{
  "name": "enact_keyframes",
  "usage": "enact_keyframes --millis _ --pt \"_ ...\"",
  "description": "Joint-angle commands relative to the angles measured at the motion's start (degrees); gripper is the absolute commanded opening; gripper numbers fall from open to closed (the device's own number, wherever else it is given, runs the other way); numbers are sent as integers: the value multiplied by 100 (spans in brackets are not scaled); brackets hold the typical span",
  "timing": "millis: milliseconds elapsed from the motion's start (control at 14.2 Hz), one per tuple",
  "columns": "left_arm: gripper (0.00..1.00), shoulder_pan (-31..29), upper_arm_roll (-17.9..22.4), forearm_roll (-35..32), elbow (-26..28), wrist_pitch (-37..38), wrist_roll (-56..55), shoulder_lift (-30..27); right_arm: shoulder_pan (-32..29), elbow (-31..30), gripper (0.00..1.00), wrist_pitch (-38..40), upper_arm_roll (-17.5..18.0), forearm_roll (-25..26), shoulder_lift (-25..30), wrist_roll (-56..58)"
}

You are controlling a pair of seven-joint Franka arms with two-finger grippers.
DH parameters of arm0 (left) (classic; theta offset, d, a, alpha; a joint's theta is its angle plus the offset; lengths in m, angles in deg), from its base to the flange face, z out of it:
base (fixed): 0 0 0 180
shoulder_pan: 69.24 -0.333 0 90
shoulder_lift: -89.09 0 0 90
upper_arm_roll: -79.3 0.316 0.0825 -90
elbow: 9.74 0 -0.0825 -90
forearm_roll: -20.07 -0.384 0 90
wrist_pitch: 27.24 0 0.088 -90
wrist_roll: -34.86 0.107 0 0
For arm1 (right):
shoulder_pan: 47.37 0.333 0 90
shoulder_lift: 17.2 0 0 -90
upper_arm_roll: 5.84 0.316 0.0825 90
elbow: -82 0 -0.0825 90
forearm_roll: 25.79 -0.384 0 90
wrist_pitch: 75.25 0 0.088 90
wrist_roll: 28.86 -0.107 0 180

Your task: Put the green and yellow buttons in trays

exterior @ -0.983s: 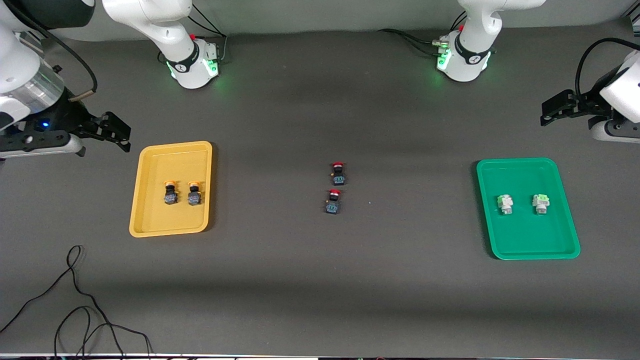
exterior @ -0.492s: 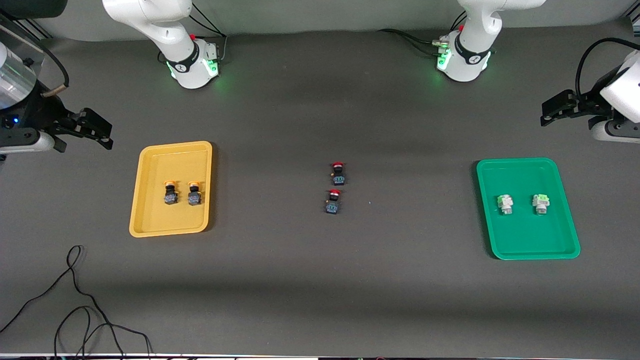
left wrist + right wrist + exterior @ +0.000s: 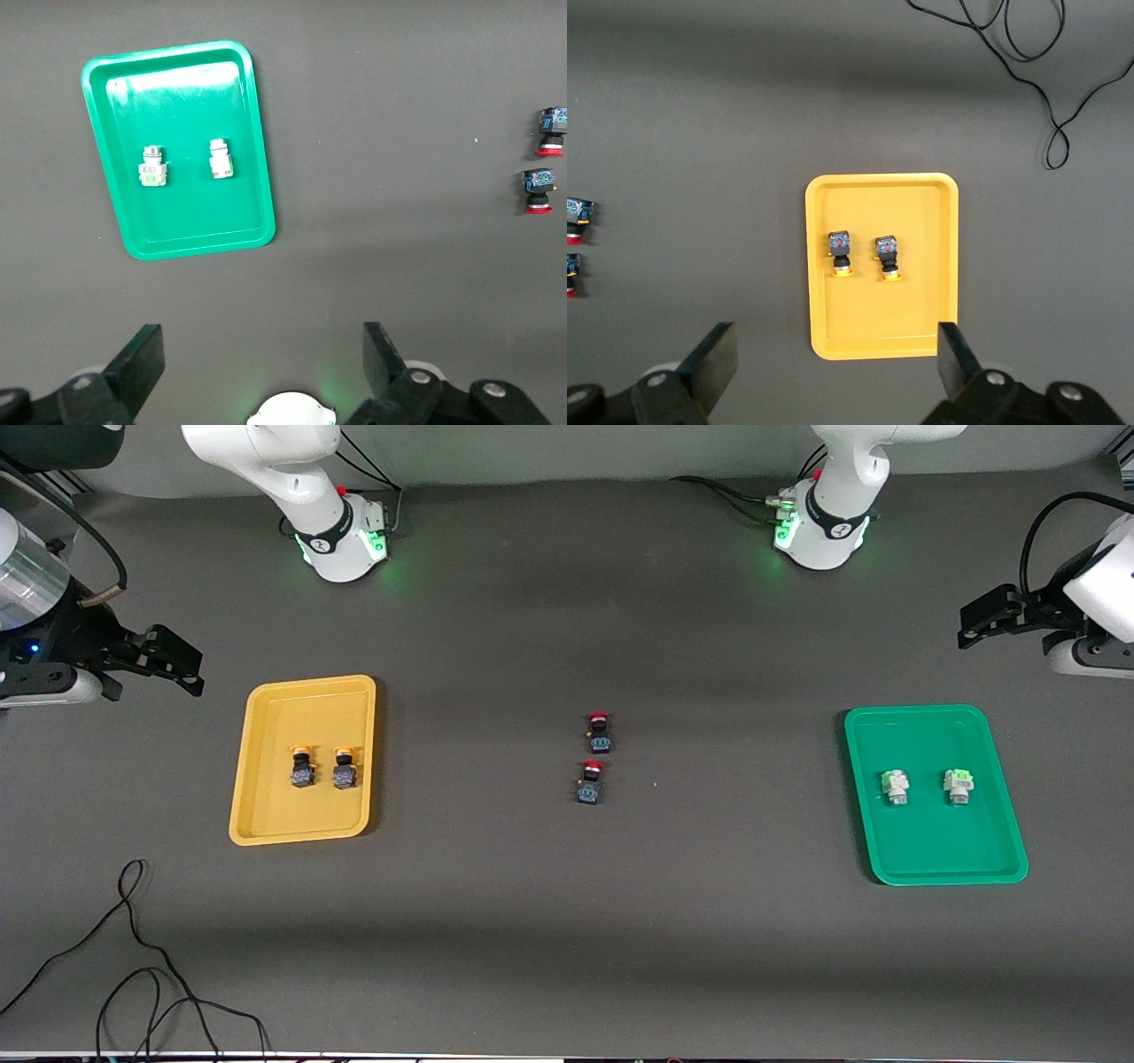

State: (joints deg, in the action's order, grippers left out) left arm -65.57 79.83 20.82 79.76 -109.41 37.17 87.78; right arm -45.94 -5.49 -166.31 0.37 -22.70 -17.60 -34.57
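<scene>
Dark grey table (image 3: 567, 921), one yellow tray (image 3: 257, 815) holding two yellow buttons (image 3: 302, 767), one green tray (image 3: 921, 868) holding two green buttons (image 3: 895, 786), two red buttons (image 3: 599, 732) mid-frame, right gripper (image 3: 182, 664) upper left and left gripper (image 3: 983, 622) upper right, both spread and empty.

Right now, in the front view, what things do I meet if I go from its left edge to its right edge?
Right gripper → yellow tray → two yellow buttons → two red buttons → green tray → two green buttons → left gripper.
</scene>
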Motion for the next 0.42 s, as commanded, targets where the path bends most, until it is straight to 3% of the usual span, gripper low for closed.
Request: enact_keyframes --millis 0,351 --pt "100 99 70 48 32 -71 -82 -53 -20 153 100 124 -15 -19 -39 -123" --pt "100 99 70 57 40 -71 -82 -53 -11 144 100 124 -50 -36 -39 -123"
